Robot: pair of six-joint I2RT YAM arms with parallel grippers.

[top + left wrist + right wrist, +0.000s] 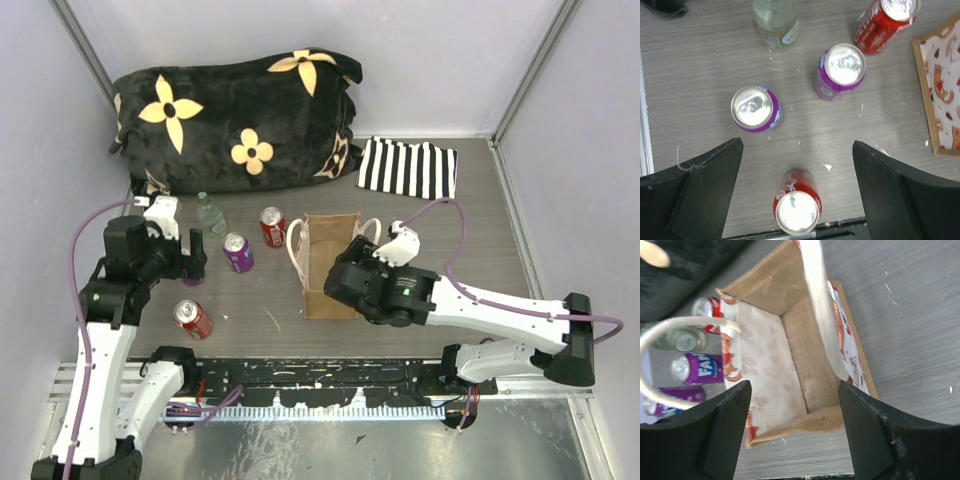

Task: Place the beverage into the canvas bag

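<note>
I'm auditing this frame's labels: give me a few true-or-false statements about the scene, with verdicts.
The canvas bag holds nothing yet. True.
The left hand grips a can. False: it is open, holding nothing.
Two purple cans stand on the table. True.
The striped cloth lies in the bag. False: it lies on the table behind it.
The right hand is open over the bag. True.

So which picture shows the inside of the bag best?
The right wrist view: it looks straight into the canvas bag, showing its inner walls and floor. The top external view shows the bag from above, but smaller. The left wrist view catches only a strip of its printed side.
</note>
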